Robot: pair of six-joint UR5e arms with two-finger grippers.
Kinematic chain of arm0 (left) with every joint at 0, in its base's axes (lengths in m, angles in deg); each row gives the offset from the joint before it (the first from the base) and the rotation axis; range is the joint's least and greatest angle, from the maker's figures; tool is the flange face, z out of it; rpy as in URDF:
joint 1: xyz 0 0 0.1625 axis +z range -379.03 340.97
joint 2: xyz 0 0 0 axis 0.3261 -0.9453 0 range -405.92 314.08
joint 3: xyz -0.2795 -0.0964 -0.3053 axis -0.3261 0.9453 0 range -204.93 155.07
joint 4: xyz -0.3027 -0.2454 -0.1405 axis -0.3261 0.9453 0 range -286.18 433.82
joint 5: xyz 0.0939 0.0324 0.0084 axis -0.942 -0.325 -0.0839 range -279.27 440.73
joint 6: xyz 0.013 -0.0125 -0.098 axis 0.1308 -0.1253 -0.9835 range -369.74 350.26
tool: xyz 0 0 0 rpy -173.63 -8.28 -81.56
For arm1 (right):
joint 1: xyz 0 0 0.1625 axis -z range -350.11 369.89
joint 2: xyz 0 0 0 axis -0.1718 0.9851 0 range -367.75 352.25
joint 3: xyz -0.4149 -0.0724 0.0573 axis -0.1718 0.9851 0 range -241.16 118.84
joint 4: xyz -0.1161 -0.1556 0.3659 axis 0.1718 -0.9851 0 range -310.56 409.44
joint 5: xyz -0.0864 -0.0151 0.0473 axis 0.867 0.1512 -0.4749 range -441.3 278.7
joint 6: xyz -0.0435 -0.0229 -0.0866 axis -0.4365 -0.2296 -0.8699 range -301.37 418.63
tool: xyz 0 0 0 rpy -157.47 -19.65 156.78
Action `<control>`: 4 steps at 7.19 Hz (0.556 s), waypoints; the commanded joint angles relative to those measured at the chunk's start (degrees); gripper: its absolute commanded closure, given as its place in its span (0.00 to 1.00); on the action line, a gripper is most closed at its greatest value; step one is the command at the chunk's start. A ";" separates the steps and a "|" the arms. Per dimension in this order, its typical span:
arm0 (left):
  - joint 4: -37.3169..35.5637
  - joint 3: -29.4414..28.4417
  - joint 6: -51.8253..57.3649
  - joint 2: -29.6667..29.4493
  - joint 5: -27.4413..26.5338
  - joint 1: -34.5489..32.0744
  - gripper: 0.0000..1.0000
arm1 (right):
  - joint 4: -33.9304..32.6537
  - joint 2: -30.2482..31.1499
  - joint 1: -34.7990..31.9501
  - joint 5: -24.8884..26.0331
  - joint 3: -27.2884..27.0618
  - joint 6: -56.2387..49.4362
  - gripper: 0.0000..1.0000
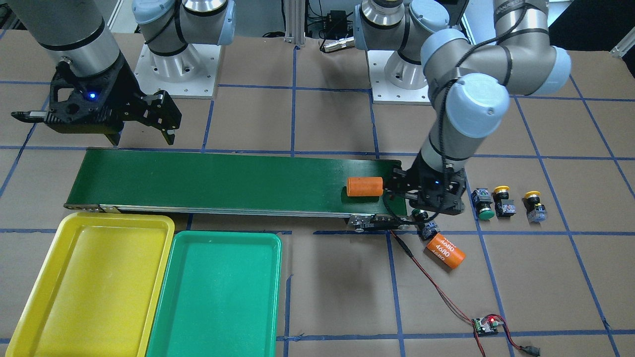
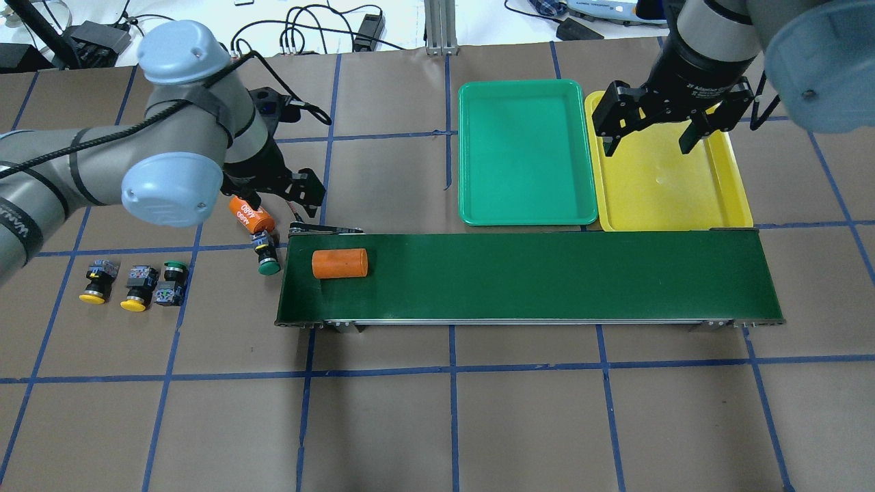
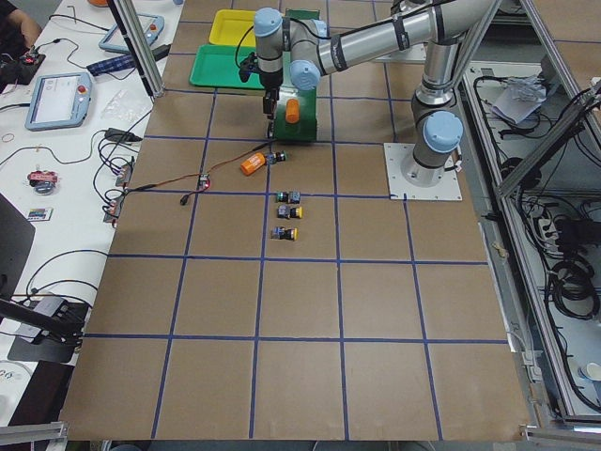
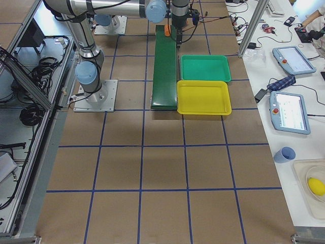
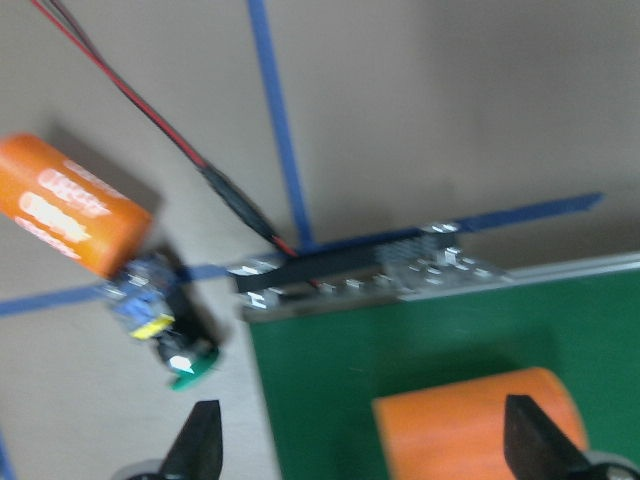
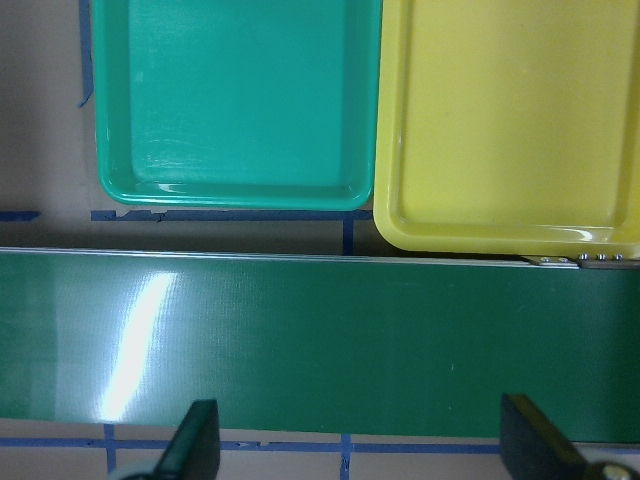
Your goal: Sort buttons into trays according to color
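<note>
- Yellow button (image 2: 92,281), second yellow button (image 2: 135,287) and green button (image 2: 172,282) sit in a row on the table.
- Left gripper (image 5: 365,445) hovers spread wide, empty; fourth button (image 2: 266,254) lies just beside the belt (image 2: 547,273).
- Right gripper (image 2: 649,140) hangs wide apart, empty, over the belt by the yellow tray (image 2: 673,198), beside the green tray (image 2: 523,157).

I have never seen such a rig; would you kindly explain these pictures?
Two robot arms at a table each end in a two-finger pincer. Four pictures come from fixed cameras: front, overhead, both table ends; two from wrist cameras. The left pincer is open, low at one end of the belt, by a cylinder on it. The right pincer hangs open high over the other end, by the yellow tray and green tray, both empty. A second cylinder and a green button lie off the belt; three more buttons sit in a row. Nothing is held.
</note>
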 commanded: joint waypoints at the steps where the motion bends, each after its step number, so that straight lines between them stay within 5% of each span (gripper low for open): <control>1: -1.27 -0.73 18.63 -2.96 -0.22 7.88 0.00 | 0.14 -0.05 0.06 0.04 -0.28 0.34 0.00; 4: -5.40 -0.73 29.36 -8.32 0.22 10.81 0.00 | 0.06 -0.14 0.06 0.12 -0.36 -0.19 0.00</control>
